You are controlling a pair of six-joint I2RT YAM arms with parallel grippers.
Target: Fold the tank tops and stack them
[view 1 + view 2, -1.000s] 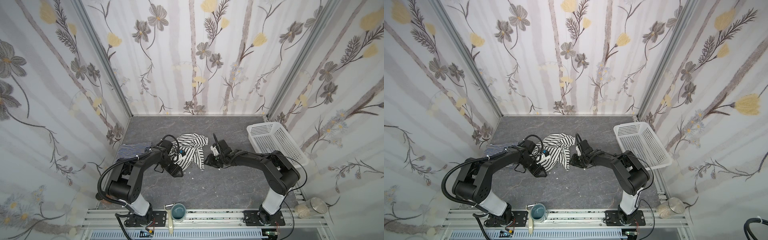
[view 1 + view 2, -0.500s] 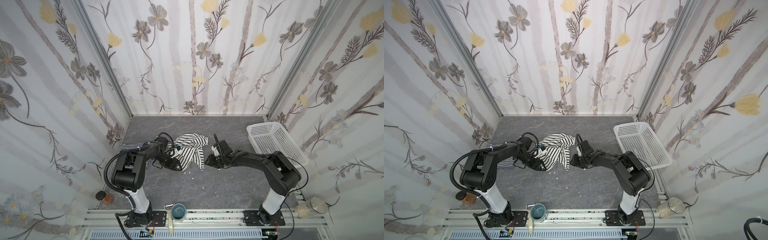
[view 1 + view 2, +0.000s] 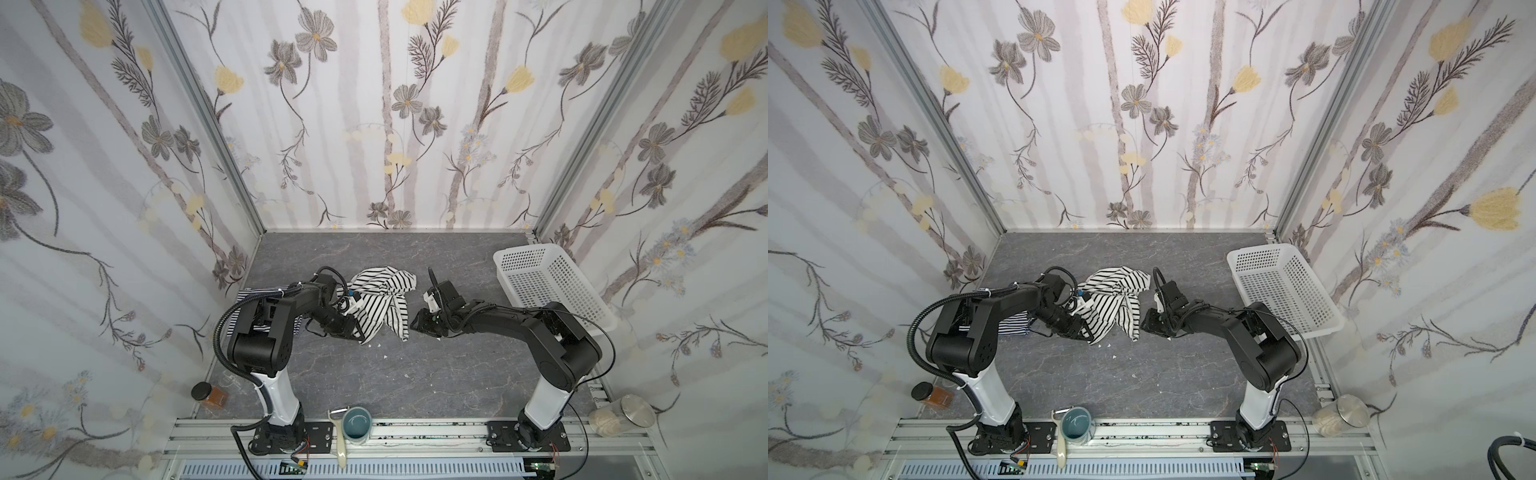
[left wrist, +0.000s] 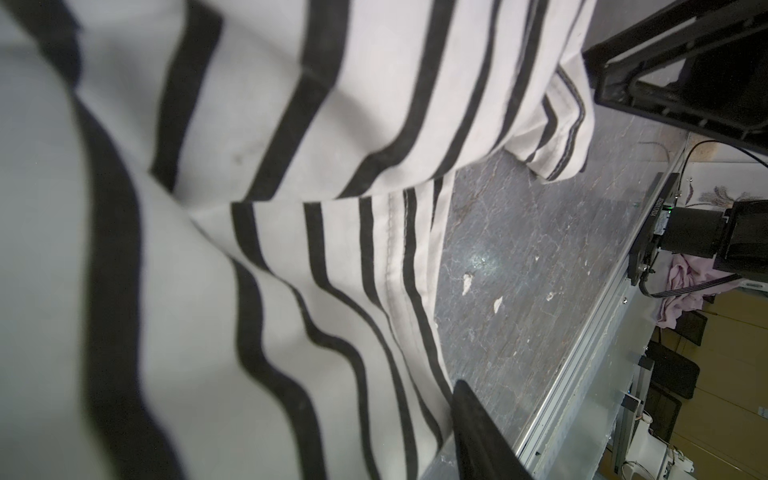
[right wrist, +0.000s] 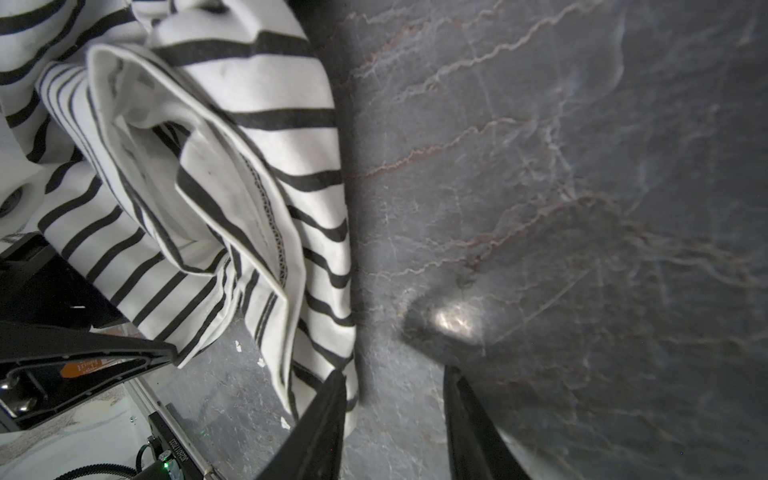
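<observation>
The white tank top with wide black stripes (image 3: 384, 297) (image 3: 1117, 299) lies crumpled mid-table. The fine navy-striped tank top (image 3: 247, 296) (image 3: 1013, 325) lies flat at the left, mostly hidden under my left arm. My left gripper (image 3: 355, 330) (image 3: 1088, 332) is low at the crumpled top's near-left edge. In the left wrist view the striped cloth (image 4: 249, 270) fills the frame, covering one finger; only the other finger (image 4: 478, 428) shows beside it. My right gripper (image 3: 413, 324) (image 5: 395, 415) stands open at the top's right corner (image 5: 316, 332), bare table between its fingers.
A white perforated basket (image 3: 548, 286) (image 3: 1283, 291) stands at the right wall. Along the front edge are an amber jar (image 3: 208, 395), a blue mug (image 3: 357, 422) with a peeler (image 3: 340, 436) and a glass jar (image 3: 623, 419). Small white crumbs (image 3: 384, 356) dot the table.
My left arm has swung its elbow in and its gripper has nudged up into the crumpled top's edge, its jaws narrowing. The right arm has hardly moved.
</observation>
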